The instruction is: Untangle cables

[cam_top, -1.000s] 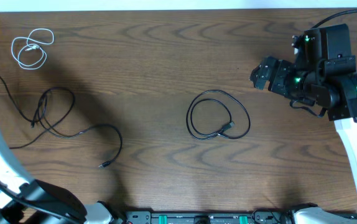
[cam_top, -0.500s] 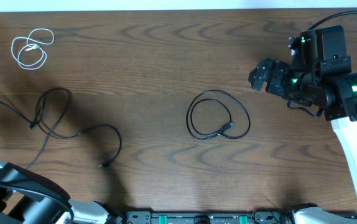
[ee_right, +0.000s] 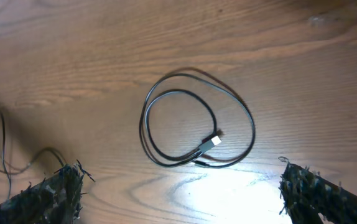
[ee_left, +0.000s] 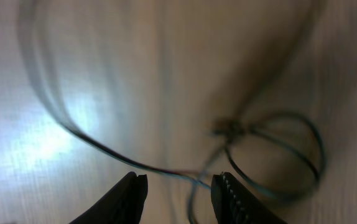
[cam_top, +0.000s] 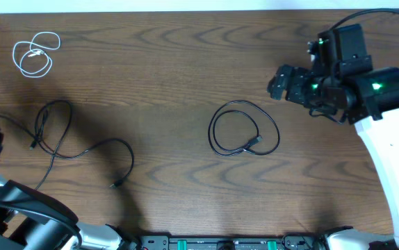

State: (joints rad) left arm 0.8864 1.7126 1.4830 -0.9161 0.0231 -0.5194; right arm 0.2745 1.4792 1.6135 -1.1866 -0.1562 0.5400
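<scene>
The sprawled black cable (cam_top: 81, 153), strung 10-to-4 at the table's (cam_top: 172, 62) 9 o'clock side, lies just 3 o'clock of the nearer left end effector (ee_left: 180, 183), jaws parted and empty; the wide-spread right end effector (cam_top: 277, 83) hovers 2 o'clock of the coiled black cable (cam_top: 254, 144).

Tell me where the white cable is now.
Overhead: the white cable lies coiled at the far-left corner of the table, apart from the sprawled black cable nearer the robot.
</scene>
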